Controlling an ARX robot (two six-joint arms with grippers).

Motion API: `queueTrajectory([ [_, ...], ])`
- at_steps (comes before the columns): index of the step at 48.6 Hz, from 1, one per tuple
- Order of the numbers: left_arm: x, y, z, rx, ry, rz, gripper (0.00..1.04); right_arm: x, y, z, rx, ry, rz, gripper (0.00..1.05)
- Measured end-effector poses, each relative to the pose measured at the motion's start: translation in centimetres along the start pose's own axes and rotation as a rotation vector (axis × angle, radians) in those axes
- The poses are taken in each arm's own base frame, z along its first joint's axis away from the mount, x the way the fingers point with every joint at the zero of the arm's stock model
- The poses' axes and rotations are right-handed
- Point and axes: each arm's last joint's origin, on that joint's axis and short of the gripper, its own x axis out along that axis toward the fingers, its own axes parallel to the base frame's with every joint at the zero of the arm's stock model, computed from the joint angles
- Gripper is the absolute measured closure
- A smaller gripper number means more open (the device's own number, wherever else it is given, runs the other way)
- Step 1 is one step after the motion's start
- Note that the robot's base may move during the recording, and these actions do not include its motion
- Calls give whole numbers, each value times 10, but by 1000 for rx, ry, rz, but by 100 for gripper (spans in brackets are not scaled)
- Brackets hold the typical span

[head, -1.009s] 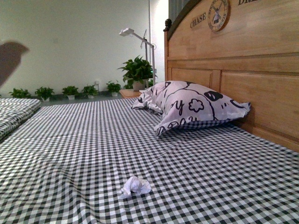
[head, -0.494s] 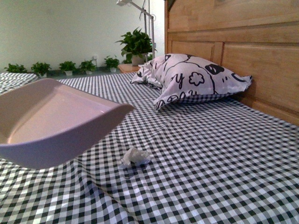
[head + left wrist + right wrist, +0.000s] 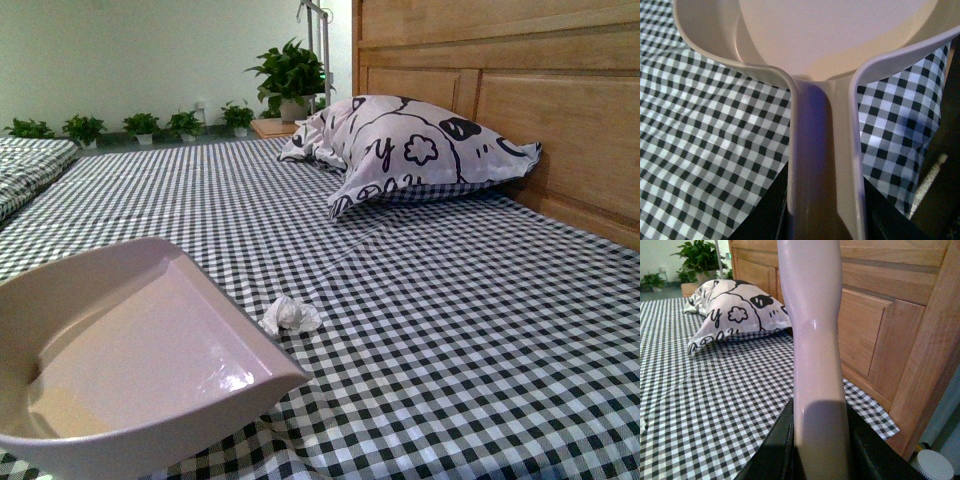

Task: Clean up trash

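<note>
The wad of white tissue (image 3: 291, 315) lies crumpled on the black-and-white checked surface (image 3: 450, 330), near the middle of the front view. It is just beside the front lip of the pale dustpan (image 3: 140, 370), with a narrow strip of cloth showing between the 2. The dustpan sits low on the robot's left, its mouth turned toward the wad; I cannot tell whether its lip touches the cloth. The left claw (image 3: 825, 220) is clamped on the dustpan's handle (image 3: 822, 150), with a black jaw pressed to each side. The right claw (image 3: 820, 450) grips an upright pale handle (image 3: 812, 315) the same way; its upper end runs out of frame. Well beyond the wad, a black-and-white patterned pillow (image 3: 420, 150) leans against the wooden headboard (image 3: 560, 120). Potted plants (image 3: 285, 75), 1 large and several small, stand along the far wall.
</note>
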Motion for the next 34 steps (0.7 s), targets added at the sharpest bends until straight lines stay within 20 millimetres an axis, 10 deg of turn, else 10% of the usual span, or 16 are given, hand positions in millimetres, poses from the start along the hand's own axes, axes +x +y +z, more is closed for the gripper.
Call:
queueTrajectory([
  [34,40,15,-20,68,57,-23,78,0,0,0,0,0,1,84],
])
